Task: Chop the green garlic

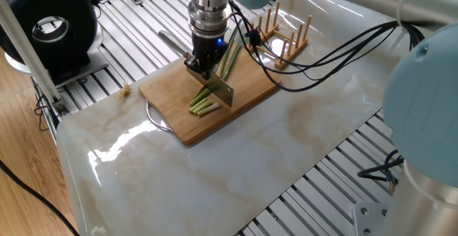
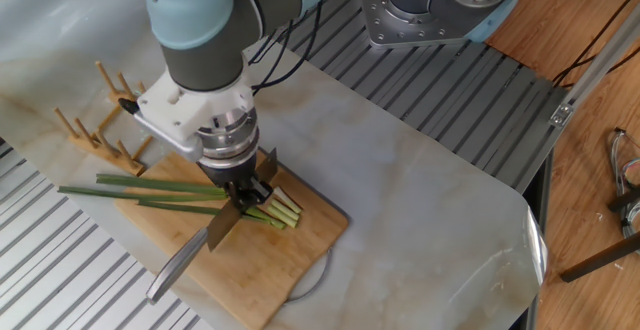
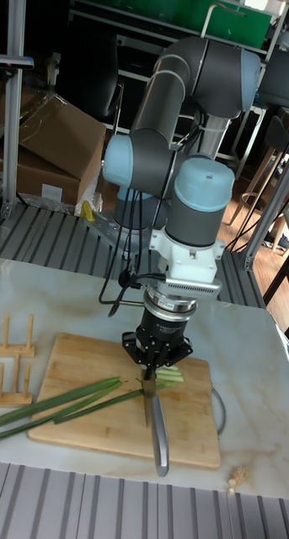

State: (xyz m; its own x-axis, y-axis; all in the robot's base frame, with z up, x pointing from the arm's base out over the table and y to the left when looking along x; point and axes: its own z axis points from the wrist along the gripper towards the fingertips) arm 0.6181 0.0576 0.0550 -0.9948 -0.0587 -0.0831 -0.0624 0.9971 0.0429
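On the bamboo cutting board (image 1: 179, 114), at about the 10 o'clock part of the marble bench (image 1: 300, 129) in one fixed view, the green garlic (image 2: 150, 192) lies stretched out, its dark leaves trailing off the board toward the wooden peg rack (image 2: 95, 125) and its pale ends bunched under the tool. The hand (image 2: 243, 192) is clamped on a knife (image 2: 205, 240), whose blade crosses the stalks while the grey handle sticks out past the board's edge. A few short pale pieces (image 2: 285, 208) already sit just beside the blade, at its 3 o'clock in the other fixed view.

Judging from this, chopping is under way with most of the stalk uncut. To do the stroke well, the blade should meet the stalks square across, not slanting, and press straight down until it reaches the wood, so no fibres hang on. The stalks are thin and loose, so they may roll or splay; a firm, vertical cut, then a clean lift before stepping toward the leafy end, should keep the pieces even. Cuts should land well inside the board's edge.
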